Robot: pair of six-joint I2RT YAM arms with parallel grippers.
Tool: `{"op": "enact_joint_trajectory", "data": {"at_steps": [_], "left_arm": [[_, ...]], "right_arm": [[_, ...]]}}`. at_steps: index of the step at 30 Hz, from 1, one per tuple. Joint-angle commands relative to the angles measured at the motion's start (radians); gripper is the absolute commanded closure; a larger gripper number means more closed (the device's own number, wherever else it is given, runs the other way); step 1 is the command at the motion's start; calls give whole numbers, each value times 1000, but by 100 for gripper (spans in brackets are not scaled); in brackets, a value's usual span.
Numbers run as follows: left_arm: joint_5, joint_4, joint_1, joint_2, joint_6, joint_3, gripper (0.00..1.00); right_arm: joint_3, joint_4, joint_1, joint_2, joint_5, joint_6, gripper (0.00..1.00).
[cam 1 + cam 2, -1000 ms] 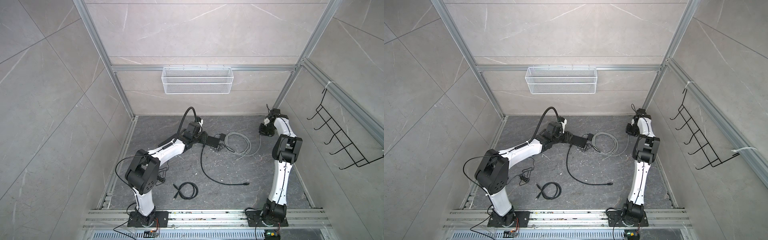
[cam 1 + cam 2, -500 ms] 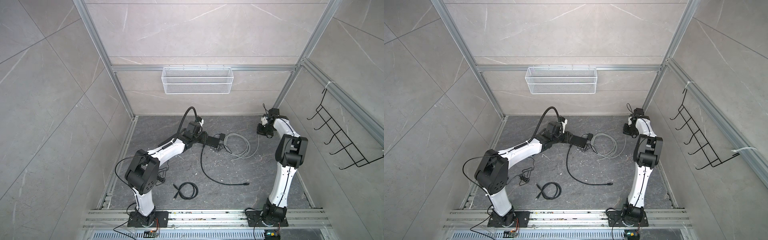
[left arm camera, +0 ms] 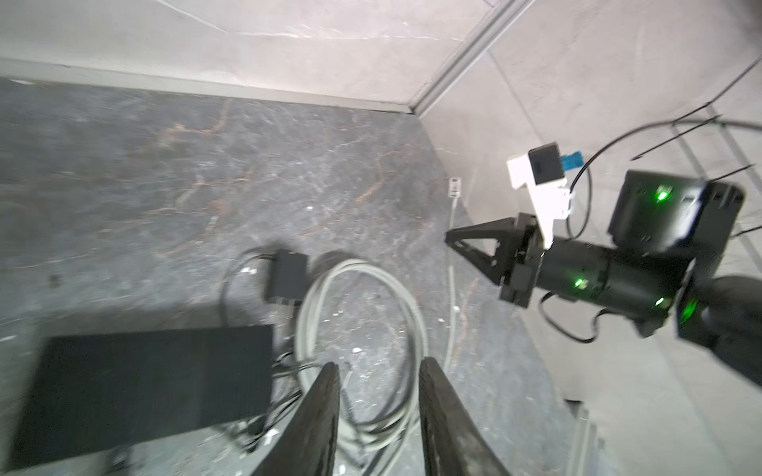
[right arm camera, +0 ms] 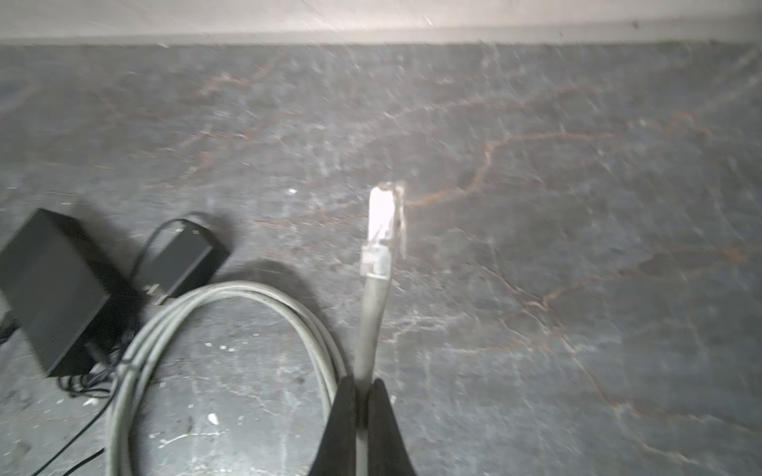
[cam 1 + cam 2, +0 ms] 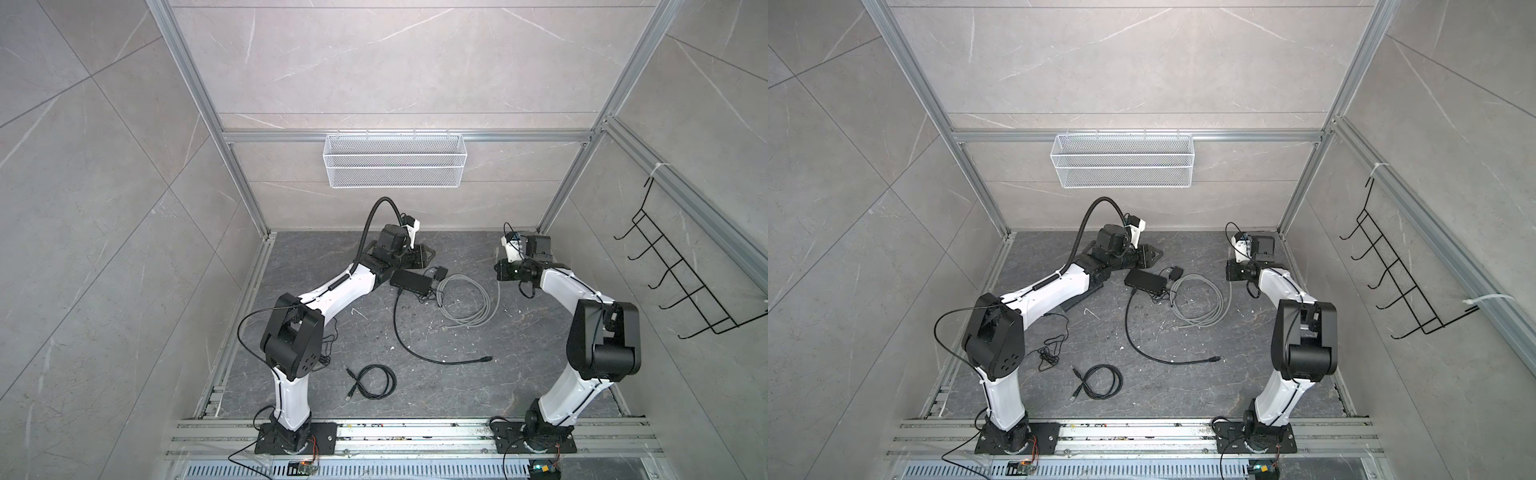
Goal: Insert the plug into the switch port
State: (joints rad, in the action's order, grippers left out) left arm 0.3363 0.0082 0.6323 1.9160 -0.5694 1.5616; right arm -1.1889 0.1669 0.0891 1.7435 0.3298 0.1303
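The switch (image 5: 411,281) is a flat black box lying on the dark floor, also seen in the left wrist view (image 3: 144,371) and the right wrist view (image 4: 49,288). My right gripper (image 5: 498,270) is shut on the grey cable just behind its clear plug (image 4: 377,243), which sticks out past the fingertips (image 4: 350,395) above the floor, right of the switch. The rest of the grey cable (image 5: 465,303) lies coiled beside the switch. My left gripper (image 5: 428,253) hovers just beyond the switch, open with nothing between its fingers (image 3: 325,412).
A small black adapter (image 5: 439,273) lies between switch and coil. A long black cable (image 5: 415,345) and a small coiled black cable (image 5: 374,380) lie nearer the front. A wire basket (image 5: 395,160) hangs on the back wall, a black hook rack (image 5: 685,282) on the right wall.
My right gripper has moved left, away from the back right corner toward the middle, carrying the cable end. The left arm has moved up and back a little.
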Motion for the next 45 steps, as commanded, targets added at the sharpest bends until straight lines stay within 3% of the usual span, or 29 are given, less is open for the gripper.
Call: {"op": "enact_joint_trajectory", "data": {"at_steps": [1,12,22,25,31,35,37,40,45], "left_arm": [[105,60,0,34,-88,54,64],[199,132,38,180,-229,182,61],[137,181,52,199,-173,185,60],[144,200,44,168,-93,146,60],[233,-109,-33,86,326,159,57],[512,-149,-124,127,412,201,57],[601,-228,-132,164,492,273,57],[681,-308,-131,220,575,363,57],[771,-326,-130,296,577,446,57]], "right_arm": [[43,-140,-29,-70,95,25,100],[101,-129,-151,-149,115,88,100],[52,-27,-266,-135,55,146,100],[22,9,-270,-118,63,154,100],[-85,202,-269,-71,134,256,100],[-126,289,-269,-46,185,320,100],[-143,329,-269,-34,206,350,100],[-161,379,-268,-24,241,381,100],[-164,396,-270,-21,292,391,99]]}}
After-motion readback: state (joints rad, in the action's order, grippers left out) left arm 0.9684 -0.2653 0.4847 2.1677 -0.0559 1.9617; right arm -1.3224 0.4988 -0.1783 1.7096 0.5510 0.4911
